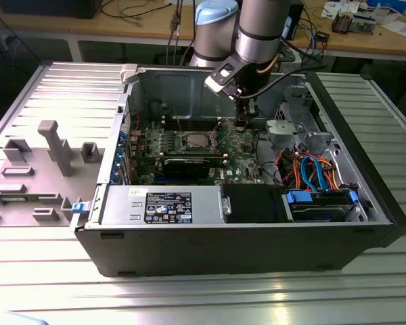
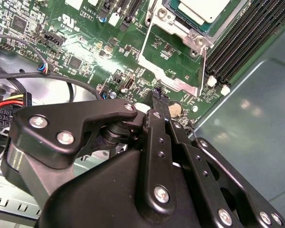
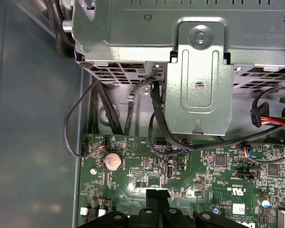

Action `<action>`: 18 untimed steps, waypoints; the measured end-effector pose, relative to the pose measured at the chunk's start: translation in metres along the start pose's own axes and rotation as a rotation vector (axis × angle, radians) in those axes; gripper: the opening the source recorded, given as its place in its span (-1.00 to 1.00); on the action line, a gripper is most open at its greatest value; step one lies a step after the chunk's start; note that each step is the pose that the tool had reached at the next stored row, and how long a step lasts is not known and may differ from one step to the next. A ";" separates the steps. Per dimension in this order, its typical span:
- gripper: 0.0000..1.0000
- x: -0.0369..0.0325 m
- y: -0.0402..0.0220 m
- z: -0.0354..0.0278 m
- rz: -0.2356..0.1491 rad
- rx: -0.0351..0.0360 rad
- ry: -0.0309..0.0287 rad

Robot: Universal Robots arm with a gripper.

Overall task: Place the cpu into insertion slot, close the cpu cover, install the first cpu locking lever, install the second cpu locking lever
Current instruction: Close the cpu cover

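Presently end effector hangs over lettered green board near cpu.

The cpu sits in the insertion slot; the cpu cover lies open between it and the tool.

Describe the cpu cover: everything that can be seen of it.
The cpu cover is a thin, silvery metal frame around a large square window, through which green board shows. It is open, swung off the insertion slot, and appears hinged at the slot's rim. The cpu lies uncovered there, pale metal top up. The gripper is close to the frame's far edge; whether they touch cannot be told.
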State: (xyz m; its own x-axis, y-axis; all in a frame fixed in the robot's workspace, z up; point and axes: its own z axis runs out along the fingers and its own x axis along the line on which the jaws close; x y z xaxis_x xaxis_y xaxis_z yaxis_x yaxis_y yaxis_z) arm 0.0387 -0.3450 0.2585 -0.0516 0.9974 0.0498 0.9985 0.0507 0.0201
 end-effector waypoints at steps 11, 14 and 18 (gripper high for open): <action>-0.79 0.0001 -0.0010 0.0000 0.000 0.0000 -0.0001; -0.79 0.0001 -0.0016 0.0000 0.000 0.0000 0.0000; -0.79 0.0002 -0.0037 -0.0001 0.000 0.0000 0.0000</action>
State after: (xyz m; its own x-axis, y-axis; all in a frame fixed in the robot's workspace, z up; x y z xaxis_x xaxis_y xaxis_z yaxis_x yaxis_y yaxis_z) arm 0.0350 -0.3450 0.2585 -0.0516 0.9974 0.0497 0.9985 0.0506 0.0201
